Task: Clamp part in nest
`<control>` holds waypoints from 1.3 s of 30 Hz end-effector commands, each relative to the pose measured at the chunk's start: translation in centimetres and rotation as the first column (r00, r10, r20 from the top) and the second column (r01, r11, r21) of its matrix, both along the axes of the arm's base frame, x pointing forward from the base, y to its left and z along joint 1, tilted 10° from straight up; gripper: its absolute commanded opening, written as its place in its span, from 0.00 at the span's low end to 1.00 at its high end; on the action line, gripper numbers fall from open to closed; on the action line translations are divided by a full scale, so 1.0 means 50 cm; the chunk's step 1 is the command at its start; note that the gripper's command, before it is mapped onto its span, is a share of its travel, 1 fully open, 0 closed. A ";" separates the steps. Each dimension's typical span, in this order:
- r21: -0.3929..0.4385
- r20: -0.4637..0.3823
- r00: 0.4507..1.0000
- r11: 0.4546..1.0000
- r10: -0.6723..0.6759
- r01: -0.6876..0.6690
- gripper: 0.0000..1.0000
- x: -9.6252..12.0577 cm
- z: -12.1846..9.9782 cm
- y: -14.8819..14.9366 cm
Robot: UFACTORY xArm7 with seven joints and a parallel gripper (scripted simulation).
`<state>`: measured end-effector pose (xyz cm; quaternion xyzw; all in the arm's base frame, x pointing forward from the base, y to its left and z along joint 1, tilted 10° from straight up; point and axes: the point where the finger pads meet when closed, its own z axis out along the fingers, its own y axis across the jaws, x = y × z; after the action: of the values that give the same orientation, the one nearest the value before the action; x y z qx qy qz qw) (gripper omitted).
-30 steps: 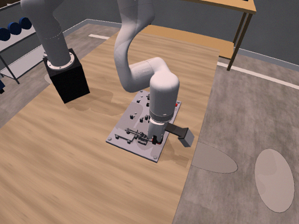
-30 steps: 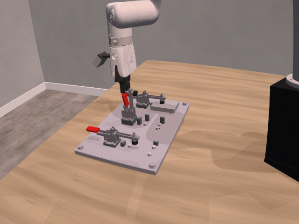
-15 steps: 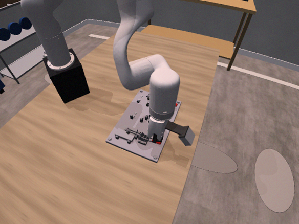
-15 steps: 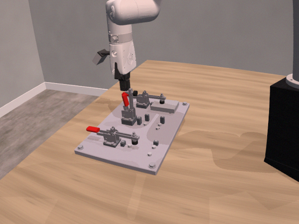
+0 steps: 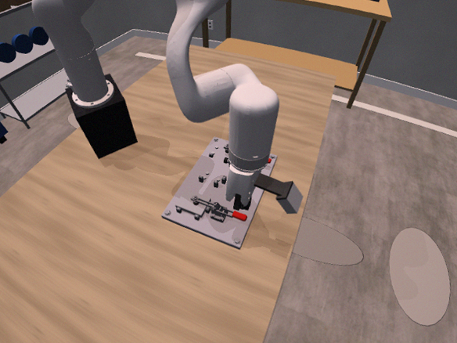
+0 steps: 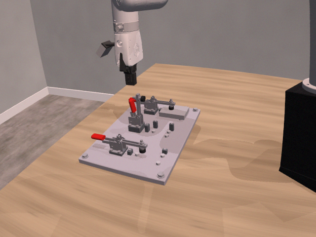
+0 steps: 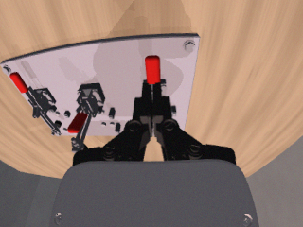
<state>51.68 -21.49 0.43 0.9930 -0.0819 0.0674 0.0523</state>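
Note:
The grey part [image 5: 190, 209] [image 6: 173, 113] lies in the end nest of the fixture plate [image 5: 225, 235] [image 6: 119, 164] [image 7: 118, 61]. That nest's clamp [image 5: 214, 208] [image 6: 151, 105] has its bar out over the part, looking about level, with the black tip at the part's top. Its red handle [image 5: 239, 216] [image 7: 152, 69] lies low, pointing away from the part; locking and exact seating cannot be told. My gripper [image 5: 242, 203] [image 6: 131, 83] [image 7: 152, 95] is shut and empty, raised above the handle side of the plate.
The middle clamp [image 6: 136, 122] [image 7: 90, 96] stands open, its bar upright and its red handle [image 6: 132, 104] [image 7: 77, 123] beside it. The other end clamp [image 6: 118, 144] has its bar lowered over an empty nest. The robot's black base [image 5: 110, 127] [image 6: 298, 127] stands on the table.

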 end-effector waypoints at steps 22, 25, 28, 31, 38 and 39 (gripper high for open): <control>-0.002 0.003 1.000 1.000 0.000 0.000 0.00 -0.003 0.046 0.004; -0.002 0.003 1.000 1.000 0.000 0.000 0.00 -0.003 0.046 0.004; -0.002 0.003 1.000 1.000 0.000 0.000 0.00 -0.003 0.046 0.004; -0.002 0.003 1.000 1.000 0.000 0.000 0.00 -0.003 0.046 0.004; -0.002 0.003 1.000 1.000 0.000 0.000 0.00 -0.003 0.046 0.004; -0.002 0.003 1.000 1.000 0.000 0.000 0.00 -0.003 0.046 0.004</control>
<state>51.39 -21.22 2.54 0.9930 -0.0818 0.0670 0.0529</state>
